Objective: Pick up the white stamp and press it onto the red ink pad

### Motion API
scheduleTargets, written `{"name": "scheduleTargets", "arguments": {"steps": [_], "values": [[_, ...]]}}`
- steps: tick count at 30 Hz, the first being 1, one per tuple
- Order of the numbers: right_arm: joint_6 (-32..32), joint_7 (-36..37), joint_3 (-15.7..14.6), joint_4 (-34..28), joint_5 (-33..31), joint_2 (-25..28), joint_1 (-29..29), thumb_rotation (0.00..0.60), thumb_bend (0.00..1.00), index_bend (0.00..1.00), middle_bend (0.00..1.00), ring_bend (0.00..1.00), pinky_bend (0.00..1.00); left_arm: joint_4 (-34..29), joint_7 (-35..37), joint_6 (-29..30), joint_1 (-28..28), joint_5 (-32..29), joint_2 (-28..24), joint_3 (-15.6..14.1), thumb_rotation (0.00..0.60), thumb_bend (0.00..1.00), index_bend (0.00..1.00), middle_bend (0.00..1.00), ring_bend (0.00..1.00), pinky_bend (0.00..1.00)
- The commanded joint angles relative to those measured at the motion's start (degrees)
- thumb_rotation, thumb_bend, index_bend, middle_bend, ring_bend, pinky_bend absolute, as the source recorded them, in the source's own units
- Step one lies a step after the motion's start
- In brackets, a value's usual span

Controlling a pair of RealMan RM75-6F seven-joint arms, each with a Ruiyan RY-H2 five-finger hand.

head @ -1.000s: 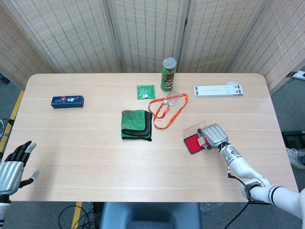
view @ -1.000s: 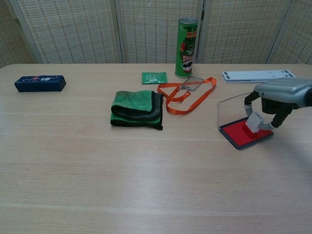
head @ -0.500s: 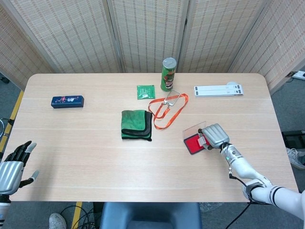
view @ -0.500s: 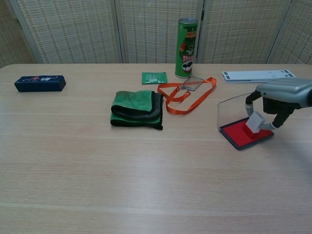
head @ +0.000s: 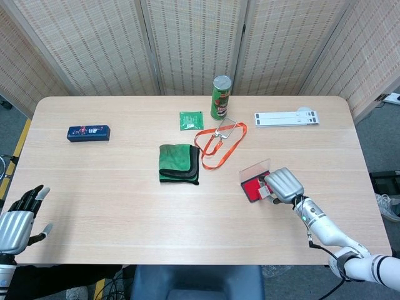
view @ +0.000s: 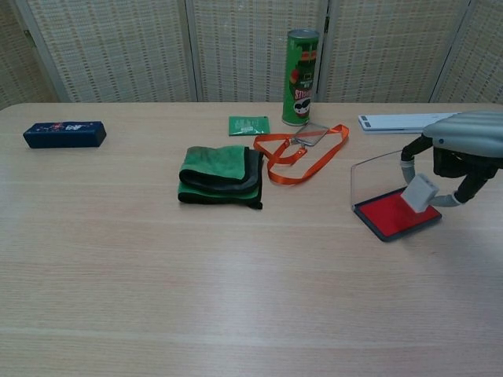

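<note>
My right hand [view: 465,151] [head: 285,185] grips the small white stamp [view: 420,192] and holds it tilted a little above the right end of the red ink pad [view: 395,214] [head: 252,189]. The stamp is clear of the pad's red surface. The pad's clear lid [view: 376,174] stands open at its far side. In the head view the hand hides only part of the stamp. My left hand [head: 17,221] hovers open off the table's front left corner, holding nothing.
A folded green cloth [view: 221,175] lies mid-table, an orange lanyard [view: 299,156] and a green chip can [view: 301,55] behind the pad. A green packet [view: 248,125], a blue box [view: 64,133] at far left and a white strip [view: 413,121] at back right also lie on the table.
My right hand has lifted the stamp off the ink pad and drawn it up and slightly to the right. The left hand has stayed put.
</note>
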State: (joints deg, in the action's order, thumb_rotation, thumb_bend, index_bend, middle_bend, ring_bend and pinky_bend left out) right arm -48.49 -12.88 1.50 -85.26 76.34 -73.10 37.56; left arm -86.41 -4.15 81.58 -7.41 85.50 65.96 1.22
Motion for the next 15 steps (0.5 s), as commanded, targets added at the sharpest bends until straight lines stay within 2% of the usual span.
{"name": "scheduleTargets", "arguments": {"steps": [1, 15], "values": [[0.8, -2.2, -1.6, -1.8, 0.6, 1.0, -0.4, 0.6, 0.33, 0.89, 0.99, 0.82, 0.83, 0.2, -1.0, 0.8, 0.3, -0.5, 0.5, 0.4, 0.6, 0.32, 0.0, 0.09, 0.13, 0.28], [1.8, -8.7, -3.4, -4.2, -0.6, 0.2, -0.5, 0.6, 0.3, 0.89, 0.93, 0.77, 0.81, -0.2, 0.6, 0.8, 0.4, 0.2, -0.3, 0.1, 0.6, 0.32, 0.0, 0.09, 0.13, 0.28]]}}
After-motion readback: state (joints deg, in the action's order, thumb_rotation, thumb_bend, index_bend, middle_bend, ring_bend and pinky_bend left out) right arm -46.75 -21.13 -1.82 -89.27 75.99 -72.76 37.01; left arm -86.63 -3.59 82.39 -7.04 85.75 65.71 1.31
